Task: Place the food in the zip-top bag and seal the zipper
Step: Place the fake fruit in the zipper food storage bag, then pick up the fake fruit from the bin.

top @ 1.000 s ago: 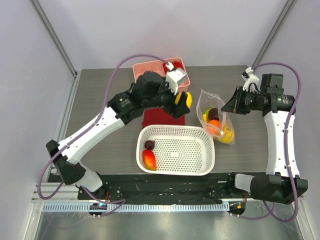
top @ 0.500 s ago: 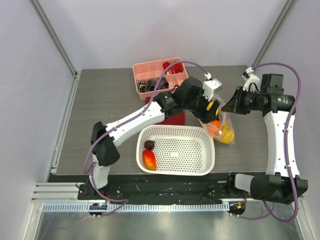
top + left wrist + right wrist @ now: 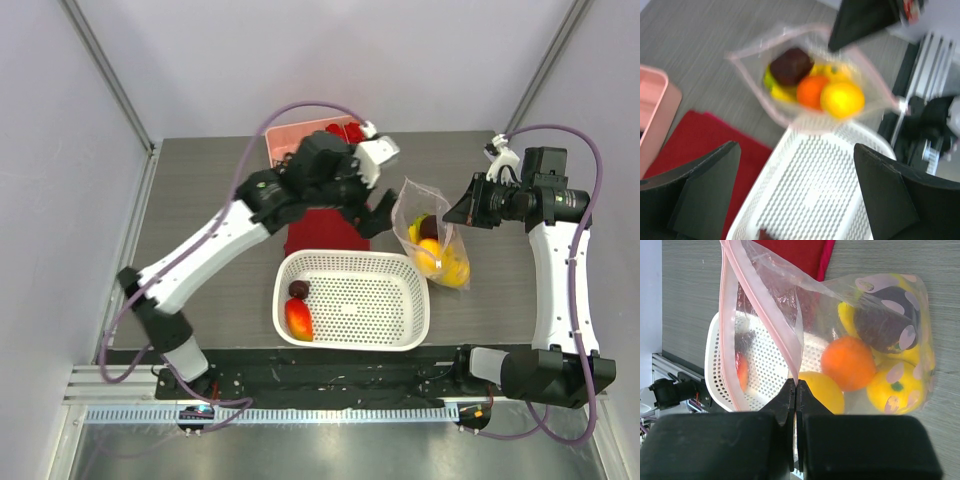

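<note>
Pinching the zip-top bag (image 3: 765,295) by its rim, the right claw (image 3: 796,387) is closed tight. The bag lies on the bench (image 3: 200,200) with an orange (image 3: 847,362), a plum (image 3: 885,322) and lemons (image 3: 892,385) inside. The left claw (image 3: 378,215) hangs wide and empty beside it, near the white basket (image 3: 370,300).

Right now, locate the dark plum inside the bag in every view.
Top view: plum right of centre, in the bag.
Left wrist: plum upper middle, left of the orange.
Right wrist: plum upper right.
Shared landmark: the white basket beside the bag.
</note>
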Available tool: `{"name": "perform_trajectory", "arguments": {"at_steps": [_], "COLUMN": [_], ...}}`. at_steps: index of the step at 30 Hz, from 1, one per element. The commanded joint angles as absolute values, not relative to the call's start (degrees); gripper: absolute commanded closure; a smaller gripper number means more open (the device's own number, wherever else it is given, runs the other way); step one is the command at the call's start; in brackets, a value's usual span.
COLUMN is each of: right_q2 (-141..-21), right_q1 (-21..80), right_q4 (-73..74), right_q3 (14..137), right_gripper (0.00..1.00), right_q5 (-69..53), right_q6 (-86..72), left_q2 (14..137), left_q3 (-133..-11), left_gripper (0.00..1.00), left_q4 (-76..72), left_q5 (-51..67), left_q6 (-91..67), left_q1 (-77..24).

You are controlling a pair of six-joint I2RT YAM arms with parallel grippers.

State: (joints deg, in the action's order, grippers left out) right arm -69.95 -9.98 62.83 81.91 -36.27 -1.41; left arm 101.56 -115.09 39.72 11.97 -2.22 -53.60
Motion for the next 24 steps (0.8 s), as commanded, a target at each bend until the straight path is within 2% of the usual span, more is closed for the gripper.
{"name": "perform_trajectory", "arguments": {"at_steps": [1,4,8,11,18,24], "right_q2": [-68.47,-68.64,-68.64,-68.56,-68.47,-69.08], "right_q1": [-10.28,-10.28,-10.28,-10.28,-10.28,-10.28], "right_q4": [61.79,61.79,61.79,61.61,61.61,61.79], "right_q3": [83.23,82.88,82.62,82.27,81.56,81.56], "right_gripper": [0.99,0.99,0.99,0.99,0.99,0.99], "right_q5": [-37.09,-37.09,-37.35,-37.27,-37.09,-36.57], "right_q6": [-0.71,-0.26,-0.26,-0.18,-0.35,-0.35], "left_q2": [87.13,81.59,79.54,81.20,84.46,85.51], "left_q3": [-102.07,-92.40,-81.50,-77.97,-72.69,-68.65], "left_gripper": [0.00,0.00,0.04,0.09,0.06,0.04], "left_q4": [48.76,56.39,61.60,63.63,63.39,59.50], "left_q5": [20.99,24.16,23.47,22.77,21.27,25.49], "left_q6": [9.71,21.39,27.67,32.41,54.79,71.34], "left_q1": [-49.31,-48.69,-48.60,-48.69,-48.78,-50.09]}}
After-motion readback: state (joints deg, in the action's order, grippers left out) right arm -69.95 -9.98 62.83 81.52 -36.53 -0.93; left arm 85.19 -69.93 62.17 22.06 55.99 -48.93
